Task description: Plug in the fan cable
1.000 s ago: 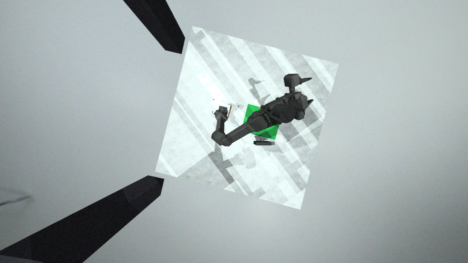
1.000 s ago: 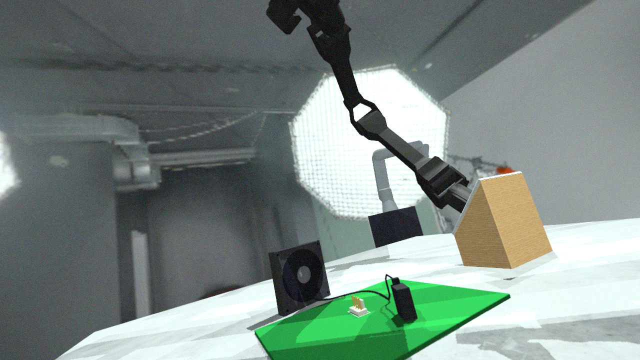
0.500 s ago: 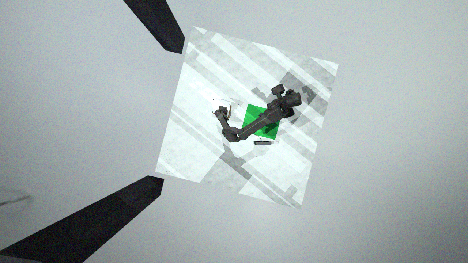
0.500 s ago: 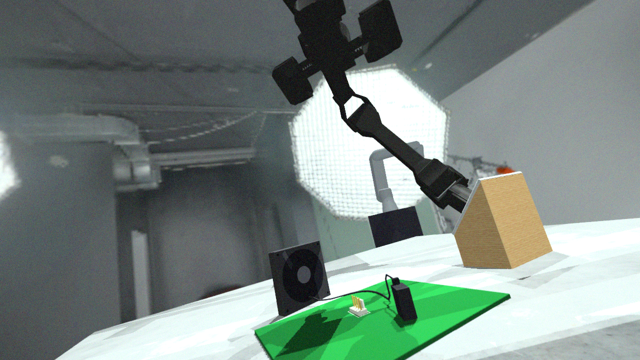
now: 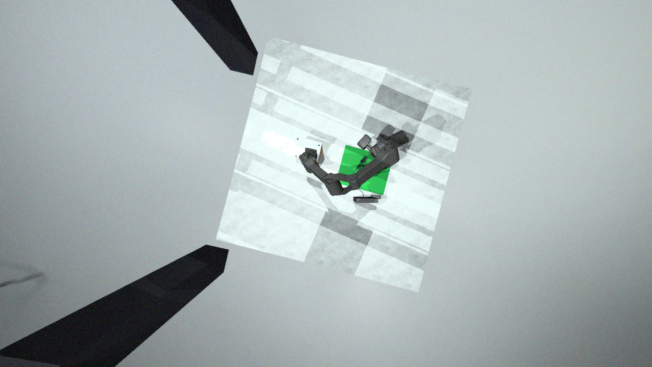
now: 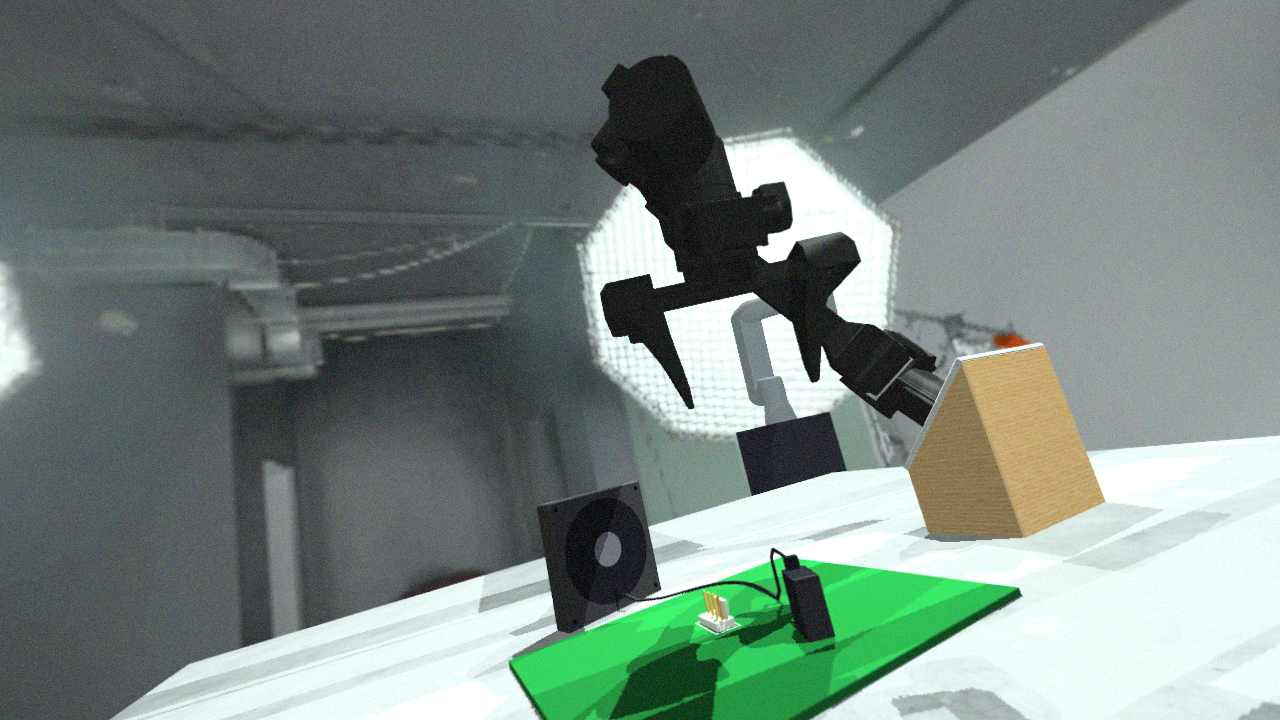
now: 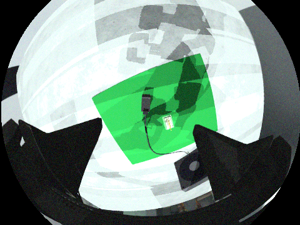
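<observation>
A green board (image 6: 904,604) (image 7: 121,129) (image 5: 379,183) lies flat on the table. The white four-pin fan header (image 6: 714,617) (image 7: 170,122) stands on it with bare gold pins. The black plug (image 6: 808,603) (image 7: 146,104) stands upright on the board beside the header, apart from it. A thin black cable (image 6: 693,590) (image 7: 151,146) runs from it to the black fan (image 6: 597,555) (image 7: 192,169) (image 5: 367,198), which stands at the board's edge. My gripper (image 6: 751,390) (image 7: 149,127) is open and empty, high above the board, fingers pointing down.
A wooden wedge block (image 6: 1002,447) (image 5: 320,153) stands on the table behind the board, at my arm's base. The table top (image 6: 1145,555) is white and grey patchwork. Two dark beams (image 5: 218,31) (image 5: 113,310) lie outside the table's edge.
</observation>
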`<move>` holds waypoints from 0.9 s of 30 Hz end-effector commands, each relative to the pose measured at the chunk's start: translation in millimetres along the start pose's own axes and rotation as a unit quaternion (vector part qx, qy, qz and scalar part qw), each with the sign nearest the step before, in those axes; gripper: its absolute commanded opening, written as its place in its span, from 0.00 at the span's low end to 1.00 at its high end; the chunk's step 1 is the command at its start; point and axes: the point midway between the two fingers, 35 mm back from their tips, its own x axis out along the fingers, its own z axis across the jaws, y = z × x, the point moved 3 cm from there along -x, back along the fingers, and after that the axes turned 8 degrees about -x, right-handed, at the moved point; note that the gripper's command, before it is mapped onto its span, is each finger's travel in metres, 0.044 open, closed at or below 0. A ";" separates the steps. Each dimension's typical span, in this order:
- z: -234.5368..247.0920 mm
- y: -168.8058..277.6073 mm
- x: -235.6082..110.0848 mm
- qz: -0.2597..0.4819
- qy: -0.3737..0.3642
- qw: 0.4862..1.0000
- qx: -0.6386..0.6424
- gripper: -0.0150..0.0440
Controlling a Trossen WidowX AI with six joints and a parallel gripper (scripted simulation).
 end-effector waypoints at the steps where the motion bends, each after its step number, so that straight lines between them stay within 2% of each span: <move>1: 2.4 3.6 5.9 0.018 -0.005 1.000 -0.016 1.00; 8: 1.6 3.0 13.7 0.017 -0.005 1.000 -0.016 1.00; 16: 2.6 7.7 103.7 0.019 -0.004 1.000 -0.015 1.00; 27: 2.9 8.2 106.3 0.020 -0.004 1.000 -0.015 1.00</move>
